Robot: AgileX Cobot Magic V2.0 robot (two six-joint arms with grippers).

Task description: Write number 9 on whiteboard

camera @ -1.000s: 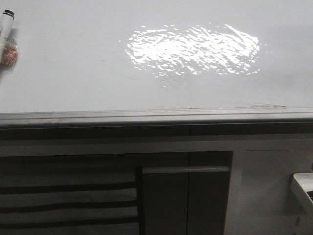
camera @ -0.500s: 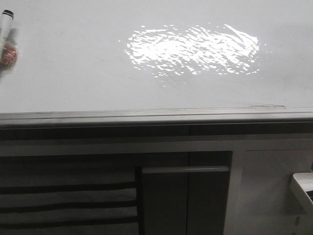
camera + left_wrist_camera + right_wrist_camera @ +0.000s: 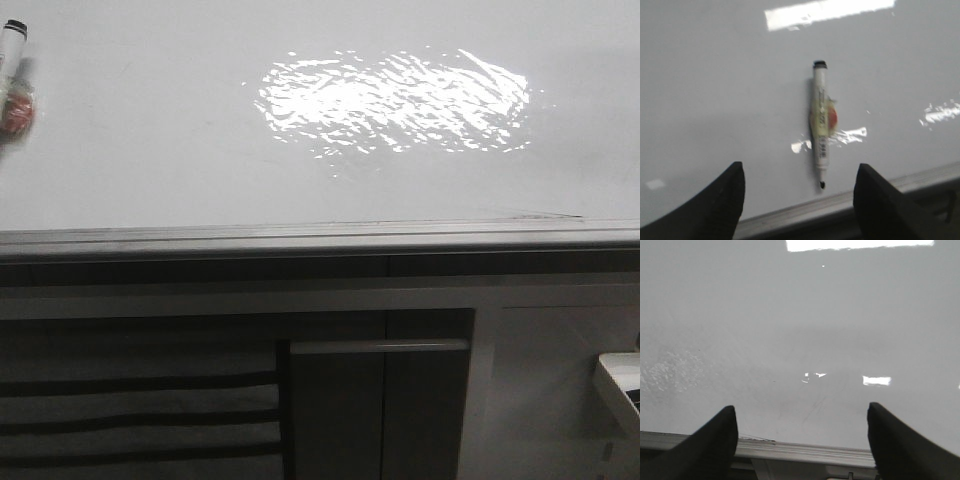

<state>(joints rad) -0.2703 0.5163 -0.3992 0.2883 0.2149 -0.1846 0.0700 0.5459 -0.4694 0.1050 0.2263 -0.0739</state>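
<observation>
Glossy white-grey whiteboard (image 3: 150,150), grey metal frame edge, rippled glare patch (image 3: 390,100); no figure 9 visible on it. White-barrelled black-capped marker (image 3: 821,125) lies flat, cut off at the front view's left edge. Left pincer (image 3: 799,200) and right pincer (image 3: 802,440): wide open, empty. Front view unchanged from half a second ago.

You see almost nothing change across the front view. The marker (image 3: 12,45) at the far left edge of the whiteboard (image 3: 150,150) sits where it was a second ago, with as much of its body in view. The red-and-yellow blur (image 3: 16,108) beside it stays in place along with it.
</observation>
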